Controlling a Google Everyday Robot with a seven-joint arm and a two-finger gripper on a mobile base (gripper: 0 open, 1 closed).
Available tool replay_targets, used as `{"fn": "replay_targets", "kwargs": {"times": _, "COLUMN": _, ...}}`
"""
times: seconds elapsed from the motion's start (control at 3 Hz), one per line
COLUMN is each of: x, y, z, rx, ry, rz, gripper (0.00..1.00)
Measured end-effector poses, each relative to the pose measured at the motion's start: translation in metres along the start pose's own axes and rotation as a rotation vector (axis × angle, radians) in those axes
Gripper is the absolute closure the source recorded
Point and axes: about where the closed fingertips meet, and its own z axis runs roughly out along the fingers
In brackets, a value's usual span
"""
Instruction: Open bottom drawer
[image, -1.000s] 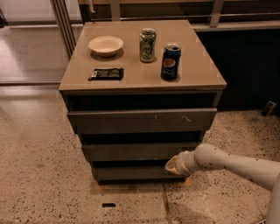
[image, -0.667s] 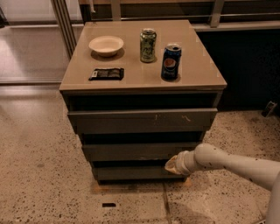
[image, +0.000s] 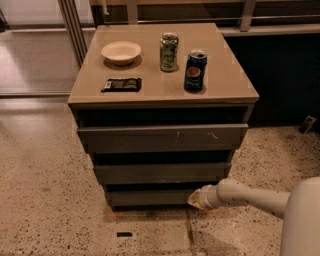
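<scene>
The gripper sat low at the front right corner of the desk, at the right end of the bottom drawer. Whether it held anything could not be told. That lowermost grey front looked rigid, smooth and handleless, so its shadowed upper lip seemed the likeliest hold. Farther back, a Pepsi can and a bowl stood on top.

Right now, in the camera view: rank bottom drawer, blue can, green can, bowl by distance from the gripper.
1. bottom drawer: lowest tier, gripper at its right end.
2. blue can: tabletop, front right.
3. green can: behind it, centre.
4. bowl: back left.
</scene>
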Motion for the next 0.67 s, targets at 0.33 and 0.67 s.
{"fn": "replay_targets", "kwargs": {"times": 0.33, "x": 0.0339, "y": 0.0083, "z": 0.0467, "rx": -0.004, "ry": -0.011, "rz": 0.034, "gripper": 1.0}}
{"fn": "replay_targets", "kwargs": {"times": 0.67, "x": 0.0388, "y": 0.015, "z": 0.0562, "rx": -0.014, "ry": -0.012, "rz": 0.045, "gripper": 0.81}}
